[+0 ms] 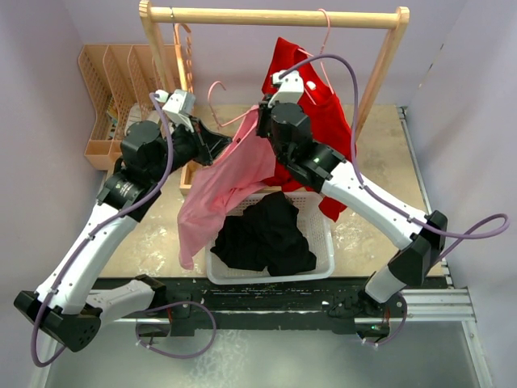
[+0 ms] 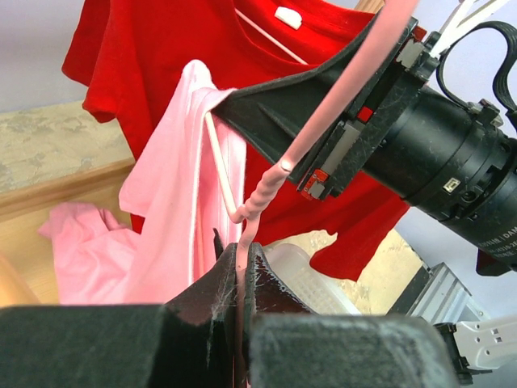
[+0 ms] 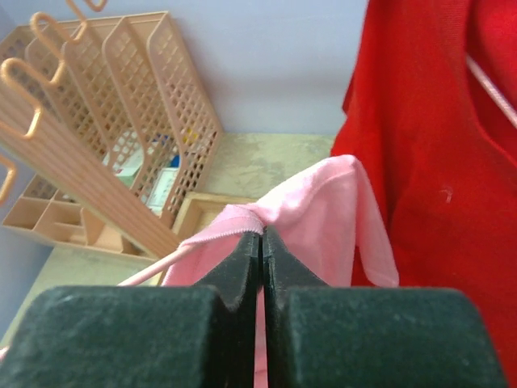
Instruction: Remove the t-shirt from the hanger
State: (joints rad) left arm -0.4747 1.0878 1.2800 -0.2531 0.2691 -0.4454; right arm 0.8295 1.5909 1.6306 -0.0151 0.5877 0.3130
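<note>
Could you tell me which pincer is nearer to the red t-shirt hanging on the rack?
Right. The right pincer, shut on the pink t-shirt, is just beside the red t-shirt; the left pincer, gripping the pink hanger, sits farther left of it.

Pink t-shirt [image 1: 230, 182], pink hanger [image 2: 262, 194], red shirt [image 1: 327, 97]

Left gripper [image 2: 242, 250]: jaws pressed together — arm raised, reaching inward.
Right gripper [image 3: 260, 241]: jaws clamped tight, arm raised.
</note>
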